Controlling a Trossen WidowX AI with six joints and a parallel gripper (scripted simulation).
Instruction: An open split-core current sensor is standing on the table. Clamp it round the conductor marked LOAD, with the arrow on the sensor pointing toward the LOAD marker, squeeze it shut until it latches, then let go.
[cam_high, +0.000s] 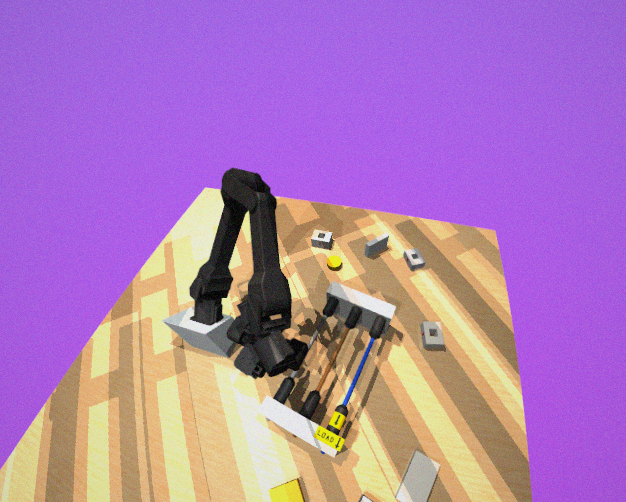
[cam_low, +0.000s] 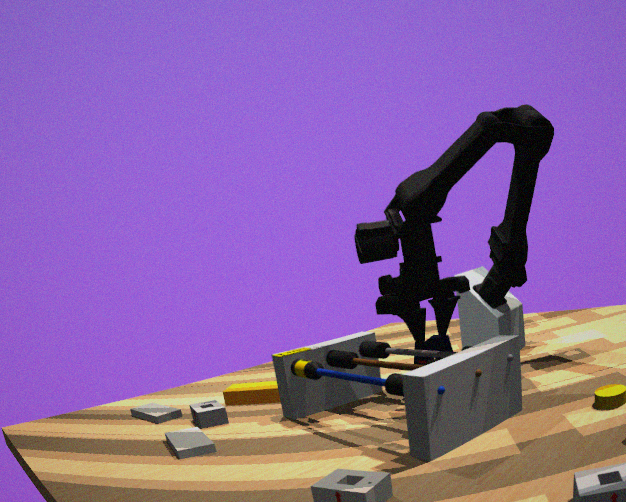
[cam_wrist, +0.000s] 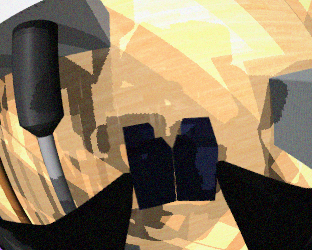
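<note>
Black gripper (cam_low: 432, 342) (cam_wrist: 175, 174), three conductors (cam_high: 358, 372) (cam_low: 351, 375).

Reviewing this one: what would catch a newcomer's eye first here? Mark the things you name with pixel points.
Probably the black arm (cam_high: 263, 235) (cam_low: 449, 177), arched over the table, its gripper (cam_low: 432, 339) (cam_wrist: 175, 174) shut on the dark sensor (cam_low: 440, 347) (cam_wrist: 197, 165). Next, the bright blue conductor (cam_high: 358, 370) (cam_low: 350, 375), strung between two grey end blocks (cam_high: 360, 303) (cam_low: 465, 397), with the yellow LOAD marker (cam_high: 329, 438) at one end.
</note>
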